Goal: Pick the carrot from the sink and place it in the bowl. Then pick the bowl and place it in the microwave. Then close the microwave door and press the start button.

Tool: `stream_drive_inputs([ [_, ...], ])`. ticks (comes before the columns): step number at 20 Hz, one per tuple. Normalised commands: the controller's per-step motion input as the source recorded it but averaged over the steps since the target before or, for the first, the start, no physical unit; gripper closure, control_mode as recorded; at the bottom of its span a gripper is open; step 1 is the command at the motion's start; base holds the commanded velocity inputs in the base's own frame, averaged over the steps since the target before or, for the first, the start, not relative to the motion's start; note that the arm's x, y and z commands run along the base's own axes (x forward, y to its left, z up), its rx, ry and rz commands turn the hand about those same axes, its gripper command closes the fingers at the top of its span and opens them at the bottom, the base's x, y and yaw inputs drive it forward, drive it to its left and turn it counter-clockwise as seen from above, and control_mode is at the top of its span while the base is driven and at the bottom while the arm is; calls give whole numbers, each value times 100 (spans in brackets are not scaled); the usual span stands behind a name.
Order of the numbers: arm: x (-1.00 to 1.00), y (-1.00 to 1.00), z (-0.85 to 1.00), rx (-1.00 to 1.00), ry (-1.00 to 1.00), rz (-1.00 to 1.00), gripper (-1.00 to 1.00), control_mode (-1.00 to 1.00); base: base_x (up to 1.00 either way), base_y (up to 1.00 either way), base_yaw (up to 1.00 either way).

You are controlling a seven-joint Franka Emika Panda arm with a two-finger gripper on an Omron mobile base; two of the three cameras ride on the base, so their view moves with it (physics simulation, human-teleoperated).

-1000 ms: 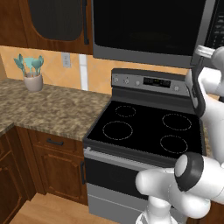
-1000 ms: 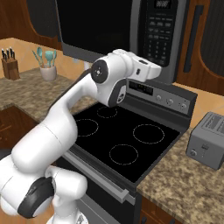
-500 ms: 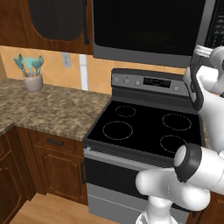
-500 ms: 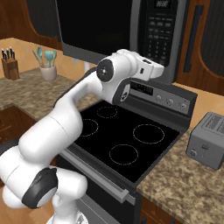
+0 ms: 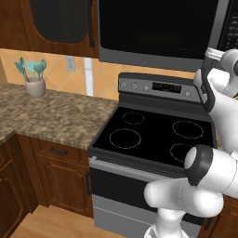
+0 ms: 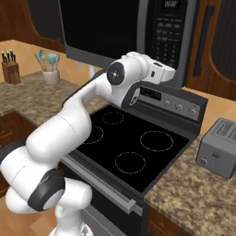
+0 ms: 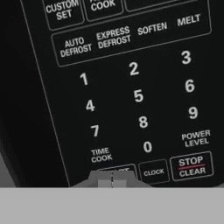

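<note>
the black microwave (image 6: 129,27) hangs above the stove, its door (image 5: 158,28) shut.

Gripper (image 7: 112,178) mostly sunk below the hand view's bottom, tips pressed together over a button whose label cannot be read. Microwave (image 5: 158,30) cut off by the top edge in the left base view, its button panel (image 6: 168,34) too small to read from the right. Toaster (image 6: 220,147) clipped at the right edge. Hidden behind the closed microwave door (image 6: 101,27): whatever lies inside
</note>
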Motion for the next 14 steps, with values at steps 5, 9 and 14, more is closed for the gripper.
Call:
stream_drive_inputs([
  [5,45,-9,-48,6,0,6,100,-100,0,0,0],
  [9,69,0,-50,16,0,20,100,-100,0,0,0],
  [14,-63,3,0,3,-9,5,100,-100,0,0,0],
])
